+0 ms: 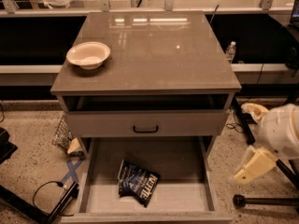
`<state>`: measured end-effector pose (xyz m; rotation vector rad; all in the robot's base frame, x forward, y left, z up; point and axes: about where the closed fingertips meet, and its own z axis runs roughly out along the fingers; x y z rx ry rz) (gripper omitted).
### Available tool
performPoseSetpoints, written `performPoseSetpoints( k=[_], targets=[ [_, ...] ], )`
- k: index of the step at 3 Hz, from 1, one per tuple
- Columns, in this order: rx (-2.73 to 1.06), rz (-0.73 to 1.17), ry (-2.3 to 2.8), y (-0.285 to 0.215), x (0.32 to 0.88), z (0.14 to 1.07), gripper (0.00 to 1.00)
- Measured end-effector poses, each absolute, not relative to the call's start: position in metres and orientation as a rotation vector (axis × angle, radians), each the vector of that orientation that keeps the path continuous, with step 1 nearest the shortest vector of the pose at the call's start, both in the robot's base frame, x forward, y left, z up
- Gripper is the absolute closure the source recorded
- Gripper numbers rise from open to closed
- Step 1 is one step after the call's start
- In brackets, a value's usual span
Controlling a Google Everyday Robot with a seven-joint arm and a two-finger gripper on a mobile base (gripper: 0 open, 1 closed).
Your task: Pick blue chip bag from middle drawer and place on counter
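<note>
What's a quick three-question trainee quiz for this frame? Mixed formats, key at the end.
1. True or false: the blue chip bag lies on the counter.
2. The gripper is: A) inside the middle drawer; B) low at the right, outside the cabinet; C) above the counter.
3. Fill in: on the counter stands a white ____.

Key
1. False: it lies in the open middle drawer.
2. B.
3. bowl: the white bowl stands near the counter's left edge.
</note>
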<state>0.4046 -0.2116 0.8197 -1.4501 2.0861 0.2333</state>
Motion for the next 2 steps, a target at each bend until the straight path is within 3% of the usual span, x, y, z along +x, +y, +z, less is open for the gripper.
performPoseSetpoints(
  k=[2],
  targets=[
    [-1.322, 0.256, 1.895, -0.202, 0.427, 0.776, 0.00]
  ],
)
